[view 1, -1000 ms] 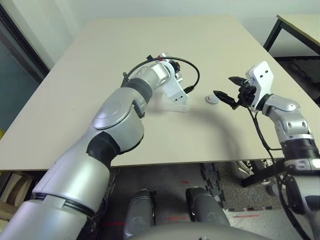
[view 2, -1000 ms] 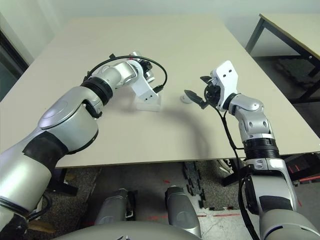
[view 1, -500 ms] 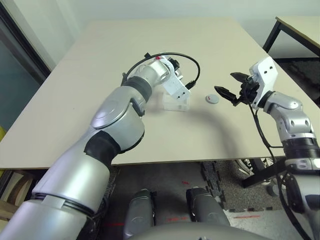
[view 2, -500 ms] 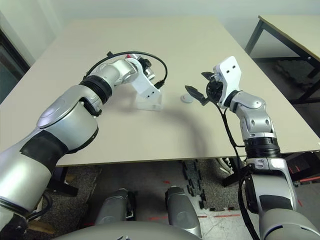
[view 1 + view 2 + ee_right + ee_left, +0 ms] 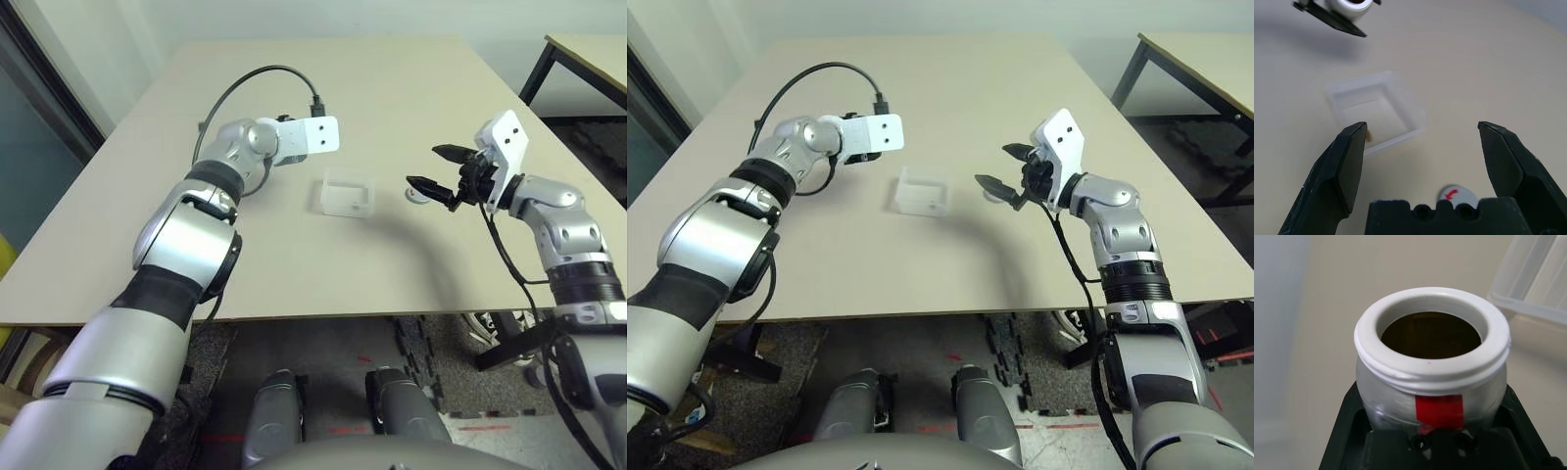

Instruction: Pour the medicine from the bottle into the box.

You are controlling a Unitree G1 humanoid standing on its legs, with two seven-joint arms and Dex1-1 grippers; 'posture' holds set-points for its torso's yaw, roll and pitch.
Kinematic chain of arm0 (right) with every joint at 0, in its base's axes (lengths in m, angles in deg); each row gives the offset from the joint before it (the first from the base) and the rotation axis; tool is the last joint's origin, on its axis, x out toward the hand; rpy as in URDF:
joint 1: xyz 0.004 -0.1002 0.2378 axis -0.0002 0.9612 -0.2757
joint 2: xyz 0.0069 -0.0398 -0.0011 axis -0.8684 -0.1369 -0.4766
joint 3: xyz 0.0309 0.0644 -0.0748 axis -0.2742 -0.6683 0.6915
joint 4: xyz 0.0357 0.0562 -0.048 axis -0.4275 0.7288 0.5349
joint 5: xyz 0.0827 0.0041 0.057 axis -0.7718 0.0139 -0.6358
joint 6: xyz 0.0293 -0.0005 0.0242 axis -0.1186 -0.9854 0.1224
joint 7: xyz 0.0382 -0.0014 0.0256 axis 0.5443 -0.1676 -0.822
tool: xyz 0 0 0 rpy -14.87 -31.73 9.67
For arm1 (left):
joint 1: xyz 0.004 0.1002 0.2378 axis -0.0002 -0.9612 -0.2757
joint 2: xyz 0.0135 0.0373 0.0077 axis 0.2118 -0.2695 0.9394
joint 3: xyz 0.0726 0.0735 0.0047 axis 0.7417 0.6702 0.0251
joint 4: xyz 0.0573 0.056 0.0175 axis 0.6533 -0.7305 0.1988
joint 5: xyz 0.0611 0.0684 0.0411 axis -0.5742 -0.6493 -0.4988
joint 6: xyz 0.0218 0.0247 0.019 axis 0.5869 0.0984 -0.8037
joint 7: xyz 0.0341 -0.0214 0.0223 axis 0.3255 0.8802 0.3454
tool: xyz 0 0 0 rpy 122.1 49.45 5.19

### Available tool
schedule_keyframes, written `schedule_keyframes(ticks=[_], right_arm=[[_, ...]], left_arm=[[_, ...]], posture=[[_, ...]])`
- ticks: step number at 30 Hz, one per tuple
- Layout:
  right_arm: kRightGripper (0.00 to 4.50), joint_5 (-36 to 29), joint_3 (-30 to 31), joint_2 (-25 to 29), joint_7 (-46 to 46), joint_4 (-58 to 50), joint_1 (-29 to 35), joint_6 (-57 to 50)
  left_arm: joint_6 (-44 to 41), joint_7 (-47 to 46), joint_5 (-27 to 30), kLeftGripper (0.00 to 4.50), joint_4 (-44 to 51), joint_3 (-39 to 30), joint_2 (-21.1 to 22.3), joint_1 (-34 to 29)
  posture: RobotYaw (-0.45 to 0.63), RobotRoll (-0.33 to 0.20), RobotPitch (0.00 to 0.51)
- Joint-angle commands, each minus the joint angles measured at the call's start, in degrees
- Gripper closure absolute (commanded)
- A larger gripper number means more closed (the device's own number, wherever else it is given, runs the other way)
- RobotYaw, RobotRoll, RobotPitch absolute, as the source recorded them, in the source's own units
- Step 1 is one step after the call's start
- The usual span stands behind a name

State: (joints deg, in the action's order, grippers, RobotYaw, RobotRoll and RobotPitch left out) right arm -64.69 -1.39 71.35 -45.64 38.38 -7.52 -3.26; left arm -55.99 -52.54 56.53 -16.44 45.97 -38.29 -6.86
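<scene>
Since a second ago my left gripper, clamping the uncapped silver-grey red-banded bottle, is swinging off the clear square plastic box toward its 10 o'clock, so I'm judging the pour finished and setting-down next, right gripper hanging wide open.

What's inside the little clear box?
The box is mostly bare inside, with one small yellowish piece near its front wall. The right gripper's finger covers part of that corner.
</scene>
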Motion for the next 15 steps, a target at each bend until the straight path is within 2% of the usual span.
schedule_keyframes(ticks=[1, 6, 15], right_arm=[[0.00, 0.23, 1.31, 1.63, -3.58, 0.99, -1.10, -0.29], [0.00, 0.88, 1.87, 2.69, -5.43, 2.40, -2.39, -0.05], [0.00, 1.68, 2.65, 3.57, -7.44, 2.55, -3.08, -0.73]], left_arm=[[0.02, 0.75, 7.99, 1.96, 2.00, -7.30, 1.05, -3.41], [-0.40, -0.65, 16.63, 1.96, 3.21, -16.43, 1.59, -8.72], [3.32, -2.47, 24.72, 1.96, 4.82, -24.44, -0.82, -15.09]], posture=[[-0.08, 0.000, 0.040], [-0.08, 0.000, 0.050], [-0.10, 0.000, 0.063]])
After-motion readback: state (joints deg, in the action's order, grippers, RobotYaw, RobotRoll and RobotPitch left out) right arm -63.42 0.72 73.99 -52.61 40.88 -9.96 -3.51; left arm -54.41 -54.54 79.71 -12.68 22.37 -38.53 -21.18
